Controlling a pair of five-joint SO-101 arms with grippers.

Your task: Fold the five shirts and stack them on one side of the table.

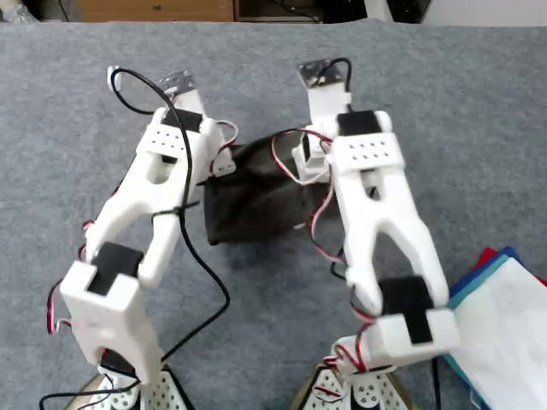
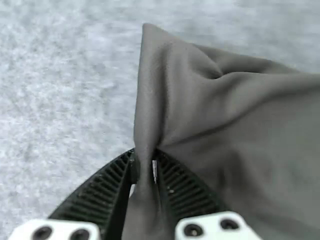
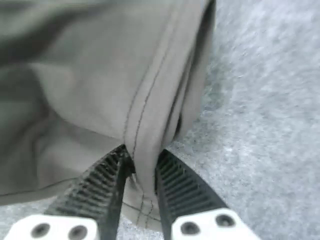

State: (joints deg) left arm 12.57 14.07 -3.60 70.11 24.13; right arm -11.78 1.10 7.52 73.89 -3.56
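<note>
Dark shirt (image 1: 256, 201) spans bunched between both pincers over the grey table (image 1: 479, 128). Left gripper (image 2: 143, 167) pinches one edge fold, right gripper (image 3: 141, 157) pinches the opposite stitched edge. Folded shirt stack (image 1: 504, 316) lies well apart, beyond the right arm's base.

Matt woven shirt (image 2: 225, 125) (stitched hem) on rough, felt-like table covering (image 1: 479, 128).
</note>
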